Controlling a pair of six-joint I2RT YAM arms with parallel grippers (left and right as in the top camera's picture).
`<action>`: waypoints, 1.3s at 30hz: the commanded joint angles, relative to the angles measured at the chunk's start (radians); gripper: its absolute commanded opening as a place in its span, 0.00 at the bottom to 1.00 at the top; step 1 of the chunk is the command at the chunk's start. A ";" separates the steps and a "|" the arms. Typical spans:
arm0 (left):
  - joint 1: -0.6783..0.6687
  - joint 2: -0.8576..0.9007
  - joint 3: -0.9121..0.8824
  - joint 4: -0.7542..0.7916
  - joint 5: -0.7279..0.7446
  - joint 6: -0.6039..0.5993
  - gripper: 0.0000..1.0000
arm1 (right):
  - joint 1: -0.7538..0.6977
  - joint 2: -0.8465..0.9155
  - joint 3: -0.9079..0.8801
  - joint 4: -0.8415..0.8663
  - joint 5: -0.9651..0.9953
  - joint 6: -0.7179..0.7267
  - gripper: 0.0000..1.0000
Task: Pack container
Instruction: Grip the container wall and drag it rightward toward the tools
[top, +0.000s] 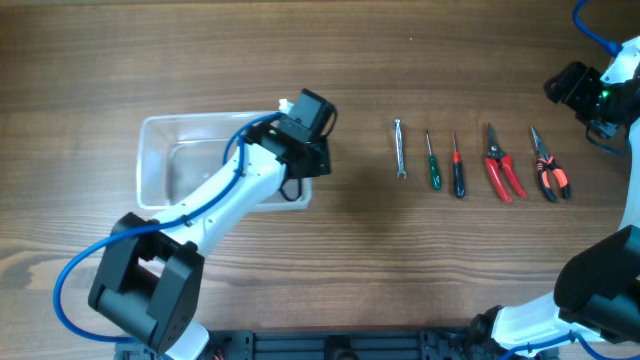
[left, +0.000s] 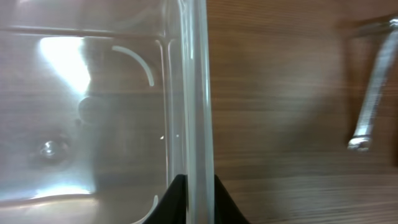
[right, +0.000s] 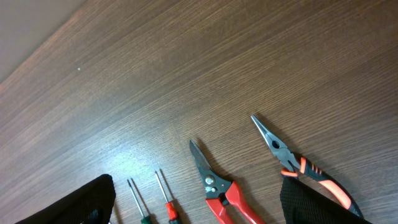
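Container sits left on table, empty. Left gripper pinched tight on its right wall, and there's the risk: any tug tips light tub, or thin rim slips free. Spanner, green screwdriver, red screwdriver, snips, pliers lined up well right, not yet packed. Right gripper spread wide, holding nothing, above pliers end of row

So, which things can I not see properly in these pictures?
Overhead: the left arm covers the container's right wall.
Left wrist: only the left gripper's tips show at the bottom edge, grip unclear; the silver tool is blurred.
Right wrist: the bottom edge cuts off the red cutters and the pliers.
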 joint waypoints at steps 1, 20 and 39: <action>-0.041 0.013 0.010 0.091 0.085 -0.062 0.11 | 0.000 0.008 0.020 -0.001 0.006 0.001 0.85; -0.045 0.061 0.010 0.168 0.101 -0.103 0.17 | -0.001 0.008 0.020 -0.027 0.006 -0.001 0.82; -0.140 0.150 0.010 0.318 0.151 -0.114 0.17 | 0.000 0.008 0.020 -0.023 0.006 -0.002 0.83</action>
